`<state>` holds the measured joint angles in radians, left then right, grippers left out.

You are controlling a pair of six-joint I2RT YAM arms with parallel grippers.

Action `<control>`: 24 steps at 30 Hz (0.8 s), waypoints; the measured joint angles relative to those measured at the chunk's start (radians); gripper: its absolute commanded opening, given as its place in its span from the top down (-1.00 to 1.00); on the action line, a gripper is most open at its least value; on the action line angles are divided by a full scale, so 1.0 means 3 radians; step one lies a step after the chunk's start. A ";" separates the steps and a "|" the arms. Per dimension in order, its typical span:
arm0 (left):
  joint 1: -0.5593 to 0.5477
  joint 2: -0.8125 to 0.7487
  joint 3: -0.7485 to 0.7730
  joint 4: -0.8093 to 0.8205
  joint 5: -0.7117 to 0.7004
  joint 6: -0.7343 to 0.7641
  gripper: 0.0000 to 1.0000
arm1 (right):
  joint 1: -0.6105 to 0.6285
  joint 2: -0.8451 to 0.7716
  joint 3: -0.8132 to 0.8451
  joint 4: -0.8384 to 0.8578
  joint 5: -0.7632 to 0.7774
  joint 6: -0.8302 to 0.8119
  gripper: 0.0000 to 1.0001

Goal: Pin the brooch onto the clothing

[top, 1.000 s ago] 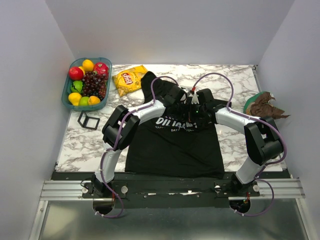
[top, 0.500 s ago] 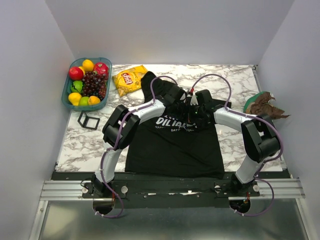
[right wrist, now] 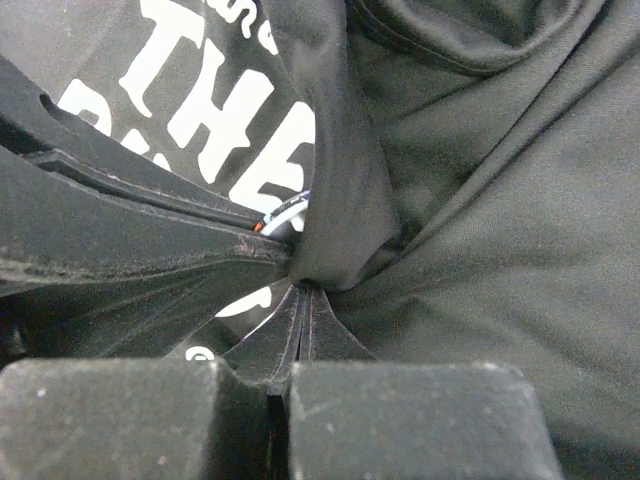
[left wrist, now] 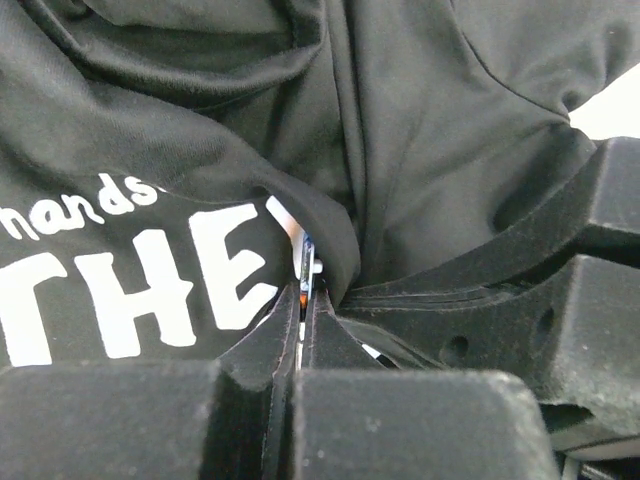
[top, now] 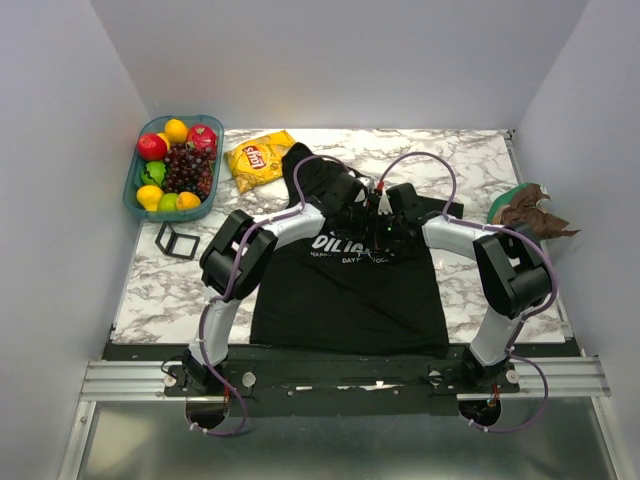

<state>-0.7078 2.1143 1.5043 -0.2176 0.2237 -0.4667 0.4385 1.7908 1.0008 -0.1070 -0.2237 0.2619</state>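
On the marbled surface [top: 470,170], your left fingers [left wrist: 300,318] pinch the brooch [left wrist: 304,272] edge-on, touching the clothing [top: 345,300] fold that your right fingers [right wrist: 303,305] clamp just beside it.

Left arm [top: 262,236]: rises from its base at the desk's near edge, elbow bent, forearm reaching inward toward the far middle.
Right arm [top: 505,275]: mirrors it, elbow toward the right edge, forearm angled inward.
Left gripper [left wrist: 300,308]: jaws pressed together, tips pinching the brooch [left wrist: 303,290].
Right gripper [right wrist: 303,297]: jaws closed, tips nipping a fold of the clothing [right wrist: 460,200].
Both grippers: tips just beside each other.
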 measured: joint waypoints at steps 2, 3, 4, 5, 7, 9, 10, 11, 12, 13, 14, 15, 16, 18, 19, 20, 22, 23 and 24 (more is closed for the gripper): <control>0.0009 -0.0028 -0.0069 0.0074 0.0065 0.0004 1.00 | 0.0003 0.0005 0.0000 0.0003 0.0019 0.0003 0.99; 0.0008 -0.0051 -0.0102 0.0100 0.0102 0.0020 1.00 | 0.0003 0.0017 0.0000 0.0005 0.0033 0.0017 0.99; 0.0004 -0.0071 -0.0130 0.0120 0.0126 0.0043 1.00 | 0.0003 0.0022 0.0000 0.0004 0.0042 0.0024 0.99; 0.0003 -0.0094 -0.0150 0.0136 0.0156 0.0051 1.00 | 0.0003 0.0022 0.0000 0.0004 0.0046 0.0029 0.99; 0.0003 -0.0149 -0.0224 0.0210 0.0205 0.0076 1.00 | -0.0001 0.0022 0.0000 0.0004 0.0050 0.0039 0.99; 0.0004 -0.0187 -0.0296 0.0280 0.0225 0.0100 1.00 | 0.0000 0.0022 0.0000 0.0004 0.0057 0.0039 0.99; 0.0004 -0.0202 -0.0320 0.0303 0.0233 0.0109 1.00 | 0.0000 0.0022 0.0000 0.0004 0.0057 0.0039 0.99; 0.0006 -0.0215 -0.0348 0.0337 0.0248 0.0117 1.00 | 0.0000 0.0022 0.0000 0.0003 0.0057 0.0045 0.99; 0.0009 -0.0224 -0.0364 0.0354 0.0258 0.0121 1.00 | 0.0000 0.0022 0.0000 0.0003 0.0058 0.0048 0.99; 0.0015 -0.0237 -0.0379 0.0374 0.0275 0.0125 1.00 | 0.0000 0.0022 0.0000 0.0003 0.0061 0.0052 0.99; 0.0020 -0.0251 -0.0390 0.0392 0.0290 0.0123 1.00 | 0.0000 0.0022 0.0000 0.0003 0.0065 0.0056 0.99; 0.0028 -0.0275 -0.0412 0.0416 0.0312 0.0125 1.00 | 0.0000 0.0022 0.0000 0.0003 0.0066 0.0058 0.99; 0.0033 -0.0299 -0.0426 0.0431 0.0329 0.0125 1.00 | 0.0000 0.0022 0.0000 0.0003 0.0069 0.0058 0.99; 0.0041 -0.0348 -0.0451 0.0449 0.0359 0.0127 1.00 | 0.0000 0.0022 0.0000 0.0004 0.0072 0.0060 0.99; 0.0043 -0.0381 -0.0477 0.0458 0.0370 0.0131 1.00 | 0.0000 0.0022 0.0000 0.0005 0.0078 0.0060 0.99; 0.0043 -0.0403 -0.0498 0.0460 0.0373 0.0132 1.00 | 0.0000 0.0022 0.0000 0.0006 0.0080 0.0060 0.99; 0.0045 -0.0435 -0.0538 0.0478 0.0385 0.0135 1.00 | 0.0000 0.0022 0.0000 0.0005 0.0080 0.0060 0.99; 0.0047 -0.0436 -0.0542 0.0486 0.0393 0.0135 1.00 | 0.0000 0.0022 0.0000 0.0005 0.0081 0.0060 0.99; 0.0050 -0.0436 -0.0544 0.0493 0.0401 0.0136 1.00 | 0.0000 0.0022 0.0000 0.0006 0.0081 0.0060 0.99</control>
<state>-0.6930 1.9835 1.3411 -0.0696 0.3439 -0.4259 0.4385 1.7973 1.0008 -0.1051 -0.1993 0.2798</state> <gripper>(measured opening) 0.014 0.012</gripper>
